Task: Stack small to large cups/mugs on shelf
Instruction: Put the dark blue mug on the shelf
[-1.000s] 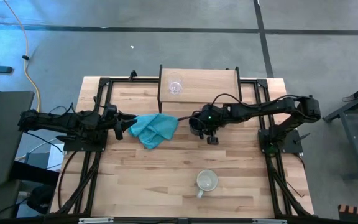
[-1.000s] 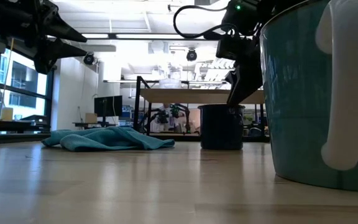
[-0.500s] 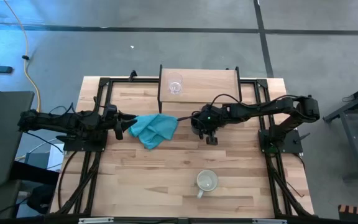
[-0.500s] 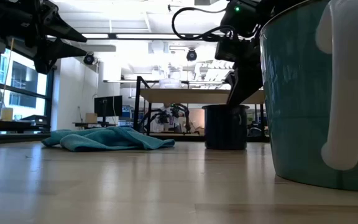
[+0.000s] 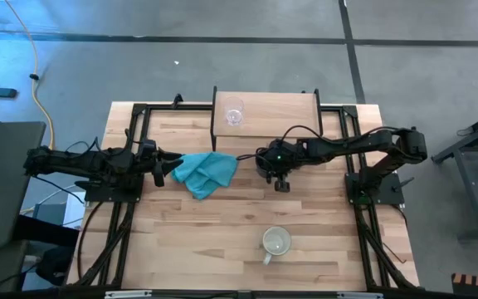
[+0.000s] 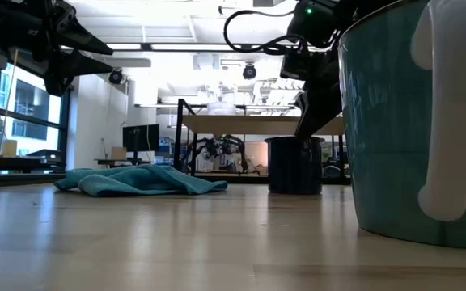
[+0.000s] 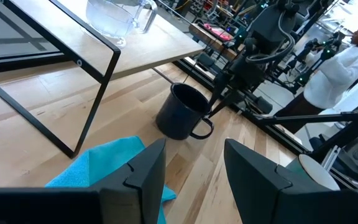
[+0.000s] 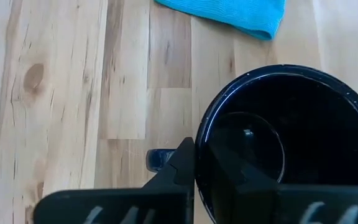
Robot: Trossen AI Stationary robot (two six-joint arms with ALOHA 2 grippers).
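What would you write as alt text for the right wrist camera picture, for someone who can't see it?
Looking straight down, the right gripper is shut on the rim of the black mug, one finger outside its wall and one inside. The mug stands on the wooden tabletop, and an edge of a blue cloth lies farther off.

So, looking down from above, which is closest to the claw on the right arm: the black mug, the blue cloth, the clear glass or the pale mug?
From the right gripper:
1. Black mug: its wall is pinched between the fingers.
2. Blue cloth: toward the left arm.
3. Glass cup on the shelf and pale mug at the table's front: too close to call.
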